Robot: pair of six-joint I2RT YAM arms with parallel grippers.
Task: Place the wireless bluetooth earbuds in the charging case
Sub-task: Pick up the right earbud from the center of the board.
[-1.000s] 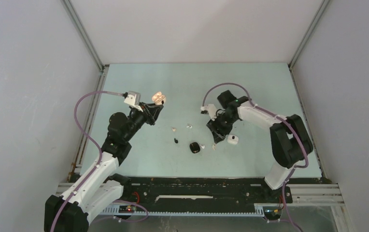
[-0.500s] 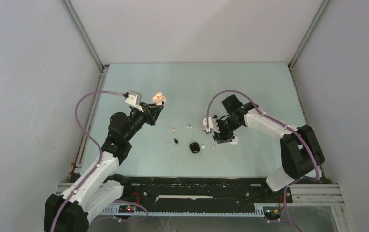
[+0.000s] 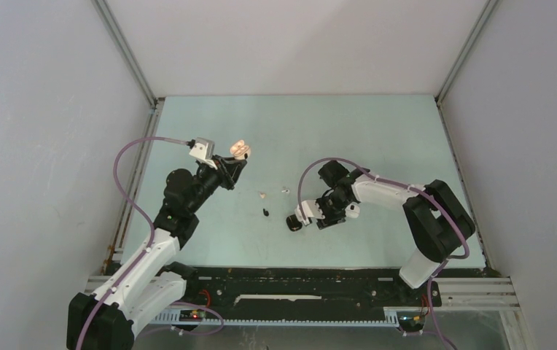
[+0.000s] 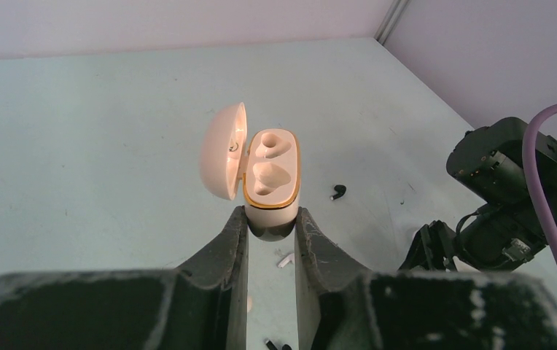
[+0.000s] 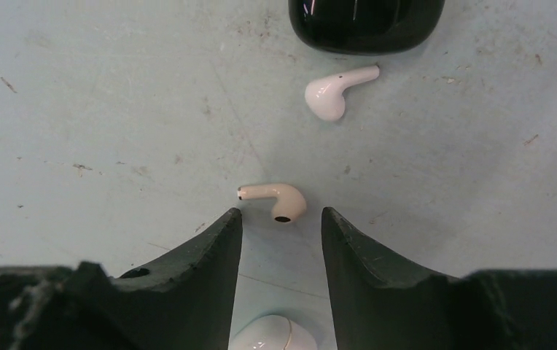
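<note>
My left gripper [image 4: 270,219] is shut on the base of a beige charging case [image 4: 272,179], held up off the table with its lid open and both sockets showing. From above, that charging case [image 3: 240,149] sits at the left gripper [image 3: 233,162] tip. My right gripper [image 5: 281,214] is open and low over the table, with a beige earbud [image 5: 279,198] lying just ahead of its fingertips. Further ahead lies a white earbud [image 5: 332,92]. Seen from above, the right gripper [image 3: 321,219] sits between two other cases.
A shut black case [image 5: 367,22] [image 3: 294,222] lies ahead of the right gripper and a white case [image 5: 272,337] [image 3: 351,210] under its wrist. Loose earbuds [image 3: 262,195] [image 3: 285,189] and a black one [image 3: 266,212] lie mid-table. Enclosure walls stand on three sides.
My right arm has swung left and down toward the black case, bringing its jaws up to the beige earbud and narrowing them slightly. The left arm and its case have not moved.
</note>
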